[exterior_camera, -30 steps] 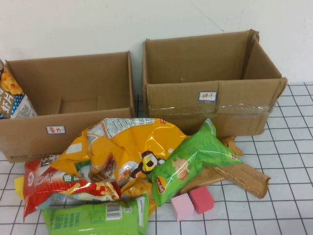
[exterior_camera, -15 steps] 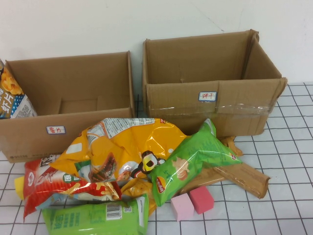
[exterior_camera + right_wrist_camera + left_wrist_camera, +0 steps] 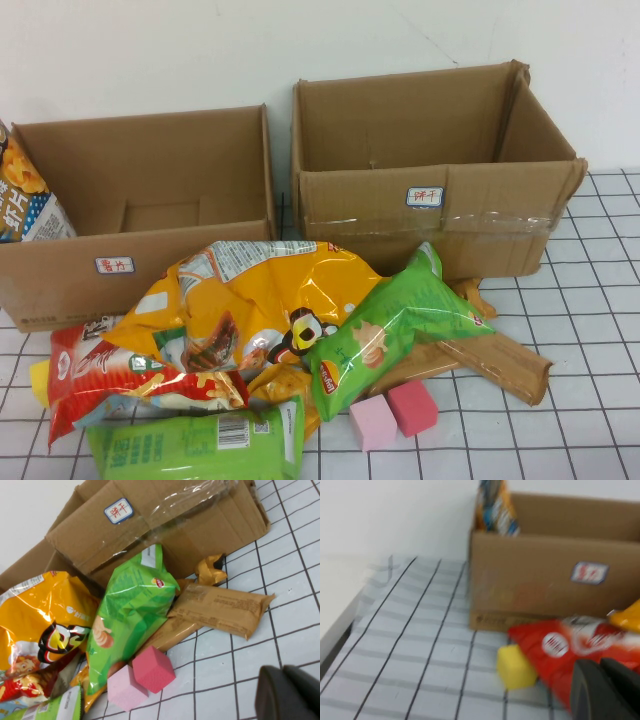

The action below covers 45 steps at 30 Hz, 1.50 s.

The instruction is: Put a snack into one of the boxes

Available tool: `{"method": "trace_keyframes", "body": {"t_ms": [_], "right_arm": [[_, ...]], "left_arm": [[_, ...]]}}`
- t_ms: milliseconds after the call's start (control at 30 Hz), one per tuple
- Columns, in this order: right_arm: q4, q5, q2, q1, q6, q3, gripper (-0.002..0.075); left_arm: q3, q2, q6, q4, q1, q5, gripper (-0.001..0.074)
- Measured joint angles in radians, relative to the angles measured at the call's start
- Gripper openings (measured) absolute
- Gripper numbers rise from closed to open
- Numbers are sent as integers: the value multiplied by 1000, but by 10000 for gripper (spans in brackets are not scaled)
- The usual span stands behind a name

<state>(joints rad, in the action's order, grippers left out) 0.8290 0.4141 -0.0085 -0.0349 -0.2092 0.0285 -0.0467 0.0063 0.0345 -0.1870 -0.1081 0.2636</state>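
Already the snack (image 3: 22, 203) leans inside the lower box (image 3: 140, 262). Left hand (image 3: 607, 690) and right hand (image 3: 290, 692) hover above the bench (image 3: 590, 340); both are closed.

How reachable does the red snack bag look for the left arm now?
Probably yes: the left gripper is still well short of the red snack bag, nothing between them. The right gripper sits over the table near the pink blocks.
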Motion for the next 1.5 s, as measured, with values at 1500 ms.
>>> {"method": "trace_keyframes", "body": {"t_ms": [1500], "right_arm": [[0,0,0,0,0,0,-1]], "left_arm": [[72,-16,22,113,157,51,-1]]}}
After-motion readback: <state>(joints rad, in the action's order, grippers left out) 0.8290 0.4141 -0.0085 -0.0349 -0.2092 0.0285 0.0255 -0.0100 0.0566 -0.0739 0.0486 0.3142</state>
